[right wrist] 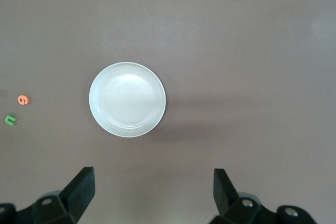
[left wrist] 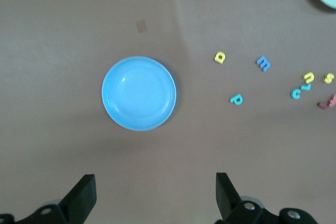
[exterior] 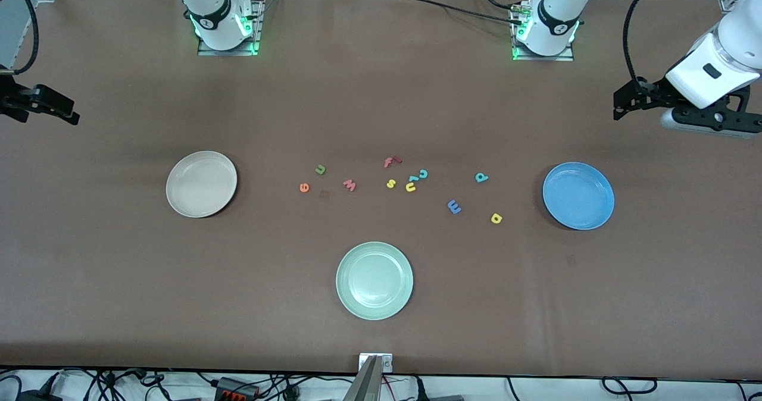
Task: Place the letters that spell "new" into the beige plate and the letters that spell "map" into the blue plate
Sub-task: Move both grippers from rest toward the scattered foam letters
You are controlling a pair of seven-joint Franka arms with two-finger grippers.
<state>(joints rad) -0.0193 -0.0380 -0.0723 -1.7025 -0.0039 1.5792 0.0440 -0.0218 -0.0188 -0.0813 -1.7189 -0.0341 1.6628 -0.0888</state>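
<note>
A: Front view first — nothing sorted yet. Beige plate (exterior: pixel 201 184) sits toward the right arm's end, blue plate (exterior: pixel 578 195) toward the left arm's end, both bare. All letters lie loose on the table (exterior: pixel 119 282) between them.

B: Grippers?

A: Left gripper (left wrist: pixel 155 195) hangs above the blue plate, fingers (left wrist: pixel 84 192) wide apart, nothing between them. Right gripper (right wrist: pixel 152 192) hangs above the beige plate, fingers (right wrist: pixel 81 190) spread too, empty. Both well clear of any letter.

B: Which letters go where?

A: Green n (exterior: pixel 320 169), orange e (exterior: pixel 304 187), pink w (exterior: pixel 349 185) — that cluster is nearest the beige plate. Blue m (exterior: pixel 453 206), teal p (exterior: pixel 481 177), yellow a (exterior: pixel 496 218) lie nearer the blue plate. Leave the red f (exterior: pixel 391 162), yellow s (exterior: pixel 390 183), yellow u (exterior: pixel 411 186), teal c (exterior: pixel 422 174) and the green plate (exterior: pixel 374 280).

B: Handling?

A: Tiny, flat, likely light foam or plastic — should skid if nudged. I'd drop straight down, fingertips to the table, pinch across the outer edges. The m, p and a stand apart, easy. The u lies close to the c, so stay off that clump.
</note>
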